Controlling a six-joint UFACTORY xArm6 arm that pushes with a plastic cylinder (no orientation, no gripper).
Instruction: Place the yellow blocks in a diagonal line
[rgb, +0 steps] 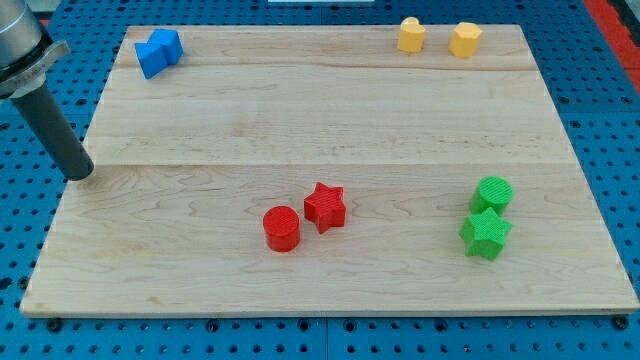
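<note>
Two yellow blocks sit side by side near the top-right edge of the wooden board (330, 130): the left yellow block (411, 35), seemingly rounded with a notch, and the right yellow block (465, 39), roughly hexagonal, close but apart. My rod slants down at the board's left edge; my tip (81, 174) touches no block, far from both yellows.

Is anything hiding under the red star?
Only the wooden board shows around the red star; the patch right beneath it is covered. The red cylinder sits beside it.
</note>
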